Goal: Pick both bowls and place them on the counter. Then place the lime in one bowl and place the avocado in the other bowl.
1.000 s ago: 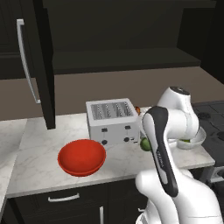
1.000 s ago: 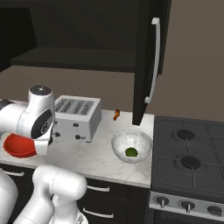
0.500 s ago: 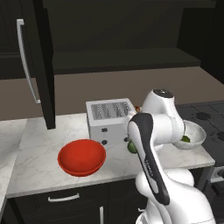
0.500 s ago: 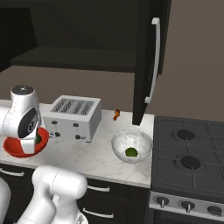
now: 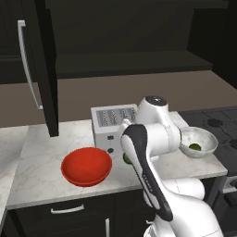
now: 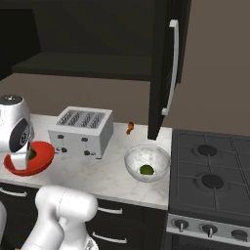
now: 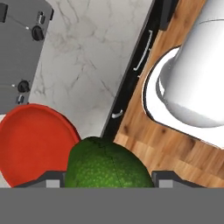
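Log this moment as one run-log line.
gripper: holding bumpy green avocado | nearing glossy red bowl | lime in white marbled bowl | next: release

Even, soft rendered light; the bench [image 5: 41,157] is bright, the cabinets above dark. Faint shadows, mild sheen on the red bowl [image 5: 86,166]. Everything sharp.

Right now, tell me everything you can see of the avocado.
The avocado is dark green with a pebbled, slightly glossy skin, whole and rounded. It sits between the fingertips of the gripper, held in the air. Below and beside it lie the red bowl and the counter; it is not yet in the bowl. In the right base view it shows as a green patch against that bowl.
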Available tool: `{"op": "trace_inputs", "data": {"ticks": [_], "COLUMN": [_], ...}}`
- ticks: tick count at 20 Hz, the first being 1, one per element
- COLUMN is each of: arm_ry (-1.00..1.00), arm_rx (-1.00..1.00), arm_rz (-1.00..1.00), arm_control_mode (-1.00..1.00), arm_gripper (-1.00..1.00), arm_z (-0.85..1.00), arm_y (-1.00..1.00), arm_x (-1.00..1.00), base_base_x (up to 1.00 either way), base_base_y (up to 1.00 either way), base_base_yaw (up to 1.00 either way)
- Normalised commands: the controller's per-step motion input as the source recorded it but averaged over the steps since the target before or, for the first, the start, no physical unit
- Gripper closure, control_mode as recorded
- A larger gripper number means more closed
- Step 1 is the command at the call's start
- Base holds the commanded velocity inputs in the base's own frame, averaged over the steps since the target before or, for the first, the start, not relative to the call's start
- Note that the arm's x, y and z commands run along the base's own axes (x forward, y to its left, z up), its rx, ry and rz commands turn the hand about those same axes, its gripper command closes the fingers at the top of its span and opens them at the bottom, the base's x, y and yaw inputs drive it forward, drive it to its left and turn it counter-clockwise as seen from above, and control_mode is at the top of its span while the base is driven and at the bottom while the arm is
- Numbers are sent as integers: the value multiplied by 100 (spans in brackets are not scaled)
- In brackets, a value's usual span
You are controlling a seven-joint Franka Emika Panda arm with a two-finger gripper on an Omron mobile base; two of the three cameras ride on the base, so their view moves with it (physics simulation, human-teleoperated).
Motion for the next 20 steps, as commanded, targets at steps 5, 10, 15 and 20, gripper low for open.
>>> {"op": "trace_inputs", "data": {"ticks": [5,10,15,20], "arm_ry": [0,0,0,0], "arm_rx": [-4,-6,-7,-2], "arm_rz": [0,0,0,0], "arm_control_mode": [-100,-100,-100,-100], "arm_gripper": [100,100,100,100], "arm_z": [-11,-25,-30,-29], "arm_y": [38,41,33,21], "arm_x": [10,22,27,29], "base_base_x": [0,0,0,0], "base_base_y": [0,0,0,0], "base_base_yaw": [0,0,0,0]}}
